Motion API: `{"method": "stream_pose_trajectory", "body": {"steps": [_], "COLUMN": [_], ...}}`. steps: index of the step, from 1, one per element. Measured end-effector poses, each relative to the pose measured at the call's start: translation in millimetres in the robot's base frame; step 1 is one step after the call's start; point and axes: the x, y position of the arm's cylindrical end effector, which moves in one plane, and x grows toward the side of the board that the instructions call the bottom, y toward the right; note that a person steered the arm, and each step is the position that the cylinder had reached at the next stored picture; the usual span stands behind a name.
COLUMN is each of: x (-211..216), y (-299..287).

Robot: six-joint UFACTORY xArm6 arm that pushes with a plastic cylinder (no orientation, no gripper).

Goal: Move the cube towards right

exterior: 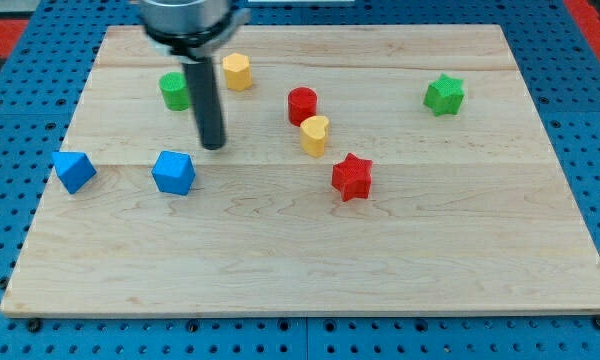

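A blue cube [173, 172] lies on the wooden board [310, 260] at the view's left. A second blue block [74, 170], triangular, lies further left near the board's left edge. My tip [213, 146] stands on the board just up and right of the blue cube, a small gap apart from it. The rod rises to the arm's dark body at the view's top.
A green cylinder [174, 91] and a yellow block [237, 72] lie near the rod at the top left. A red cylinder [302, 105], a yellow heart block [315, 135] and a red star [351, 177] lie mid-board. A green star [444, 95] is at top right.
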Motion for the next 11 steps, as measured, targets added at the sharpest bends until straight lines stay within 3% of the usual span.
{"method": "stream_pose_trajectory", "body": {"steps": [3, 5, 7, 8, 9, 10, 11], "x": [24, 46, 48, 58, 87, 83, 73], "y": [-62, -54, 10, -9, -69, -145, -177]}}
